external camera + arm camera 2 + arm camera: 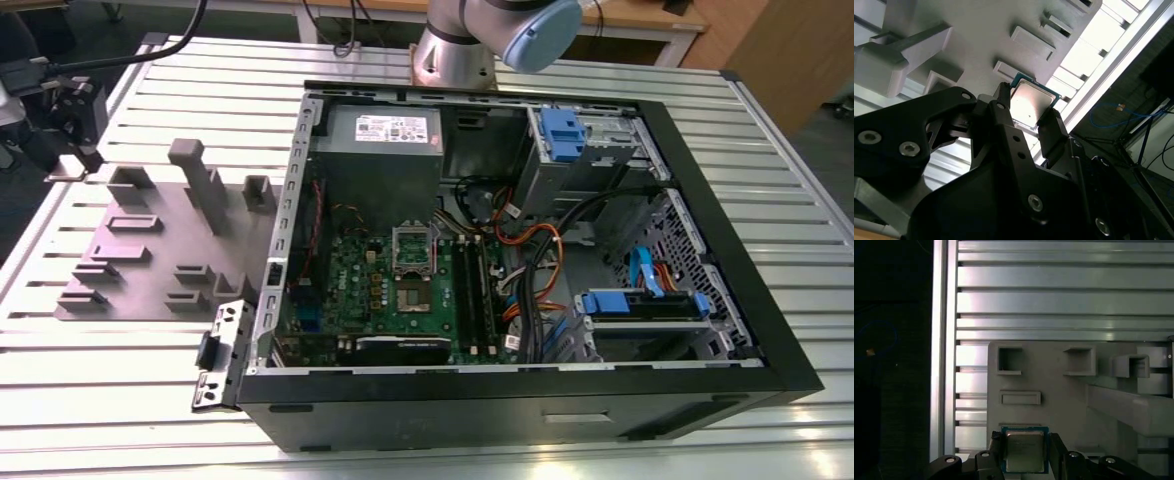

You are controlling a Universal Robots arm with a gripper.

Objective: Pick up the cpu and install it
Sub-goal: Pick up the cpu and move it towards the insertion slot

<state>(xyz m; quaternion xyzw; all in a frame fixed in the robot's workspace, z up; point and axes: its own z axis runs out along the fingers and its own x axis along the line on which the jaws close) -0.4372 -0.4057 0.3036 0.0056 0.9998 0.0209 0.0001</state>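
In both wrist views you see your hand (1028, 108) clamped on the cpu (1025, 451), fingers on two opposite edges, over the grey fixture plate (1054, 390). The exterior view gives you what they lack: the open computer case (534, 410) on the counter (801, 200), beside that plate

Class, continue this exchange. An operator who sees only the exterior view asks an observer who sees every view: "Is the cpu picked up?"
Observer: In both wrist views the gripper is shut on the cpu, with its fingers on two opposite edges.
Operator: Which face shows?
Observer: Its silvery metal top faces both wrist cameras.
Operator: What lies behind it?
Observer: In the first wrist view, the grey fixture plate with rectangular recesses, on the slatted metal table.
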